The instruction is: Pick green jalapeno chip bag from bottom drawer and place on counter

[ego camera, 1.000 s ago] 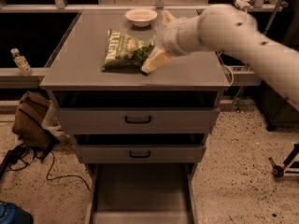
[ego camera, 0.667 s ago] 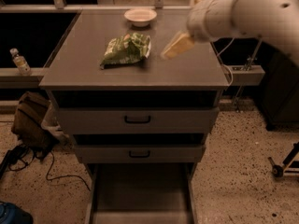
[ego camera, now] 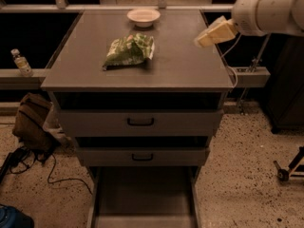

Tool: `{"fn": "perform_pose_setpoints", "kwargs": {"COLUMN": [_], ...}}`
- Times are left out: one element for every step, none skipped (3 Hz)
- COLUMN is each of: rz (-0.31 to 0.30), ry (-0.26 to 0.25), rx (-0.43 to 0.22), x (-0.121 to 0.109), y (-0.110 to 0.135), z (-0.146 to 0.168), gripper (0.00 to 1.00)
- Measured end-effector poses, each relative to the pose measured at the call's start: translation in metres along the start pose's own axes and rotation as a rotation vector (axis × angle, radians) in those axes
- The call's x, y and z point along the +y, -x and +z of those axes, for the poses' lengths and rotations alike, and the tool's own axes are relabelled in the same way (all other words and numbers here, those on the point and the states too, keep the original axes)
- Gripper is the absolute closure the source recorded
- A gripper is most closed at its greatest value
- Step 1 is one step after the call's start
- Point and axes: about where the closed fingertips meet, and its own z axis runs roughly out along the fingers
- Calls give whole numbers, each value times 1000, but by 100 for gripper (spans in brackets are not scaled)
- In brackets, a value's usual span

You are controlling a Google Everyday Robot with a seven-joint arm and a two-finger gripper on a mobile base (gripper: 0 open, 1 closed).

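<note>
The arm (ego camera: 268,6), a thick, smooth white tube with rounded joints, reaches in from the upper right corner of the frame. Its gripper (ego camera: 210,35) is a pale cream wedge angled down and to the left. It hangs in the air over the right edge of the counter surface (ego camera: 190,65), touching nothing and holding nothing. Whether it is open or closed I cannot tell. A thin cable loops down below it.

The green jalapeno chip bag (ego camera: 129,51) lies flat on the counter surface, left of centre and well apart from the gripper. It is crinkled and glossy, with pale lettering and a light patch at its right end. Behind it, near the far edge, sits a shallow round white bowl (ego camera: 143,16).

The surface is a matte grey rectangle with a thin overhanging edge. Under it are two grey drawer fronts (ego camera: 95,123), each with a black bar handle. The bottom drawer (ego camera: 142,198) stands pulled out at the lower centre of the frame, a plain flat-floored grey tray with low side walls.

At the left edge, a small clear bottle (ego camera: 21,63) stands on a ledge, and a slumped brown bag (ego camera: 31,122) rests on the speckled floor (ego camera: 237,175).
</note>
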Motion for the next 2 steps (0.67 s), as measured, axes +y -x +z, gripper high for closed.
{"fn": "perform_pose_setpoints", "kwargs": {"rz": [94,195], "ry": [-110,-207], "rx": [19,29], "x": [-26,-45], "y": [-32,-70], "z": [-27,-47], "gripper": [0,0]}}
